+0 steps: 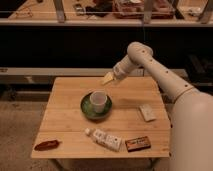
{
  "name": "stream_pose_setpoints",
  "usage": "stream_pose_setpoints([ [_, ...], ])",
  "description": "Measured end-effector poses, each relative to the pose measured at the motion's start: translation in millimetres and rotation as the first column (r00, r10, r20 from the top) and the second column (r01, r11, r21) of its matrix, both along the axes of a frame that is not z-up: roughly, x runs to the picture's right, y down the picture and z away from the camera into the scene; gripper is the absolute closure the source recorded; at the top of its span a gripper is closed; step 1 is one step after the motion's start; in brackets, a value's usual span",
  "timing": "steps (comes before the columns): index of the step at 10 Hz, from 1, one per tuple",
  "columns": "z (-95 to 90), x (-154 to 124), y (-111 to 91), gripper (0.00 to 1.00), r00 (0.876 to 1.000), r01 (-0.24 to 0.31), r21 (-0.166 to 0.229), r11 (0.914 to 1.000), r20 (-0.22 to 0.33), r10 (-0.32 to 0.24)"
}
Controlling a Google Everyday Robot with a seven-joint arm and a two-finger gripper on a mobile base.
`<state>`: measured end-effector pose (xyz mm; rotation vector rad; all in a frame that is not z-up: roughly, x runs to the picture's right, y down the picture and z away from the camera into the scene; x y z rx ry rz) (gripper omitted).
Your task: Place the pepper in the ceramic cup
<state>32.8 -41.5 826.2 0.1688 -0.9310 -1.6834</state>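
Observation:
The dark red-brown pepper lies at the front left corner of the wooden table. The white ceramic cup stands upright on a dark green plate near the table's middle. My gripper hovers above the table's far edge, behind and slightly right of the cup, far from the pepper. It carries nothing that I can make out.
A white tube-like pack and a brown labelled box lie near the front edge. A small pale pad lies at the right. Dark shelving stands behind the table. My white arm spans the right side.

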Motion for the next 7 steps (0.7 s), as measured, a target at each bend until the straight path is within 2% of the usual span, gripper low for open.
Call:
stream_pose_setpoints([
  [2,-0.9,1,0,0.36,1.0,-0.001,0.008,1.0,-0.001,0.001],
  [4,-11.6,5,0,0.36,1.0,-0.013,0.066,0.9978,0.011,0.012],
  [5,-23.1,8,4,0.36,1.0,-0.021,0.11,0.9938,0.019,0.019],
  [6,-42.0,11,14,0.36,0.999,-0.028,0.166,0.9858,0.032,0.023],
  [7,-58.0,11,25,0.36,0.999,-0.028,0.205,0.9783,0.045,0.019],
])
